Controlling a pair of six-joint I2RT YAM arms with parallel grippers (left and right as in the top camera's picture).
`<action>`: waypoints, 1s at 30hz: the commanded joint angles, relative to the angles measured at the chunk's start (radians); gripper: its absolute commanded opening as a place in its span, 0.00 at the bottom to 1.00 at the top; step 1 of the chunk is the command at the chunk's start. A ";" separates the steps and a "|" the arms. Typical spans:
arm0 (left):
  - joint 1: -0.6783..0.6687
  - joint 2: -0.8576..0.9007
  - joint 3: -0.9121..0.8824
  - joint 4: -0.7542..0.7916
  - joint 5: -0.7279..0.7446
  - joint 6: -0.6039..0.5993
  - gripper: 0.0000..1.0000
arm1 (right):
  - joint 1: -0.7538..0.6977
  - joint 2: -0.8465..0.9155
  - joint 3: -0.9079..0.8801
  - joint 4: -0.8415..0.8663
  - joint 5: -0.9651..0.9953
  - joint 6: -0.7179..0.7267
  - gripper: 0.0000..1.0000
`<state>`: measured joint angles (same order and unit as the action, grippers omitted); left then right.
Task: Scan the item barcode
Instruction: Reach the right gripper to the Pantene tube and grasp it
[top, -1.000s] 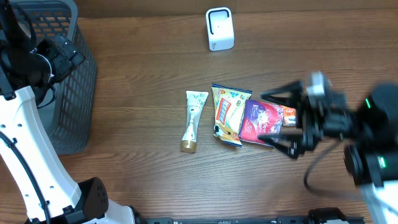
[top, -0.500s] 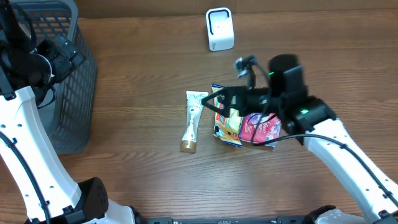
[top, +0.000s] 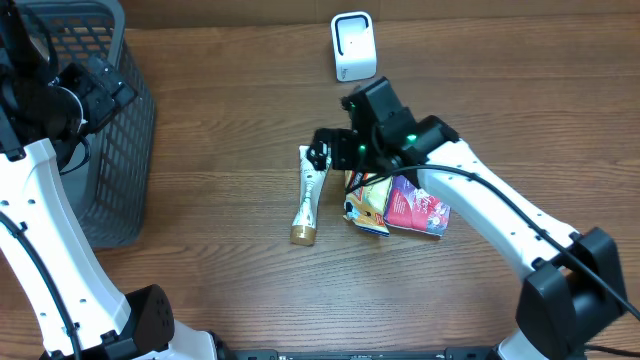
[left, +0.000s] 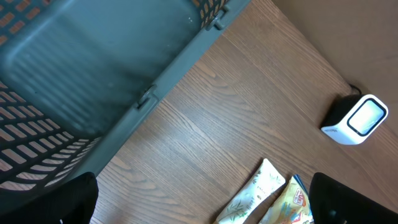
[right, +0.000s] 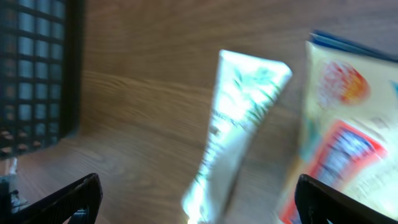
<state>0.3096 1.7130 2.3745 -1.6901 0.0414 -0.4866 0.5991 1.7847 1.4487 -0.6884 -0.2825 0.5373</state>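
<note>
Three items lie mid-table: a white tube with a gold cap (top: 310, 192), a yellow snack packet (top: 366, 192) and a purple packet (top: 422, 206). The white barcode scanner (top: 352, 46) stands at the back. My right gripper (top: 333, 152) hovers open over the tube's top end and the yellow packet's left edge, holding nothing. In the right wrist view the tube (right: 239, 140) and the yellow packet (right: 348, 137) lie blurred below my open right gripper (right: 199, 208). My left gripper (top: 104, 84) is open beside the basket; its view shows the tube (left: 256, 194) and the scanner (left: 357, 118).
A dark mesh basket (top: 105, 150) stands at the table's left side, its rim (left: 155, 87) filling the upper left of the left wrist view. The right arm (top: 500, 220) stretches from the front right over the purple packet.
The right arm has swung left from the table's right side, across the purple and yellow packets, to the tube. Its jaws stayed open. The left arm has not moved.
</note>
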 joint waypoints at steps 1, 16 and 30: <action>0.004 -0.006 0.000 0.001 0.004 0.019 1.00 | 0.031 0.024 0.032 0.028 -0.039 -0.013 1.00; 0.004 -0.006 0.000 0.001 0.003 0.019 1.00 | 0.163 0.028 -0.063 0.066 0.293 0.300 0.83; 0.004 -0.006 0.000 0.001 0.003 0.019 1.00 | 0.220 0.192 -0.114 0.156 0.319 0.304 0.72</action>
<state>0.3096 1.7130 2.3741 -1.6901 0.0414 -0.4866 0.8188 1.9347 1.3460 -0.5385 0.0093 0.8314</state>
